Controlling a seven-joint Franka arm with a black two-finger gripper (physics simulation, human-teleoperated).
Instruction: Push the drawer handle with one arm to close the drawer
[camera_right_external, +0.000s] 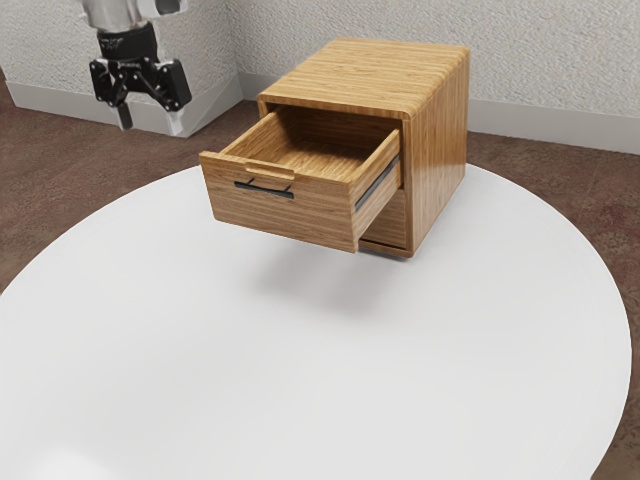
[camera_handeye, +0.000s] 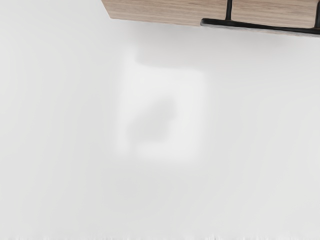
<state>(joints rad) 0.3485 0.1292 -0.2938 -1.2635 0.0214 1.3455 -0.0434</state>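
Wooden drawer (camera_right_external: 280, 212) stands open; in the exterior view, the gripper (camera_right_external: 150, 122) is at its ten o'clock, jaws apart.

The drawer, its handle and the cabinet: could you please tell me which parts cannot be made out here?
- Cabinet: back, exterior view, hidden behind its own body.
- Drawer: floor nearest the front, exterior view, hidden by its own front.
- Handle: one end, wrist view, cut off by the right edge.

Free room over the white table (camera_right_external: 300, 380) before the open drawer (camera_right_external: 290, 217), its protruding black handle (camera_right_external: 264, 189) in the way.
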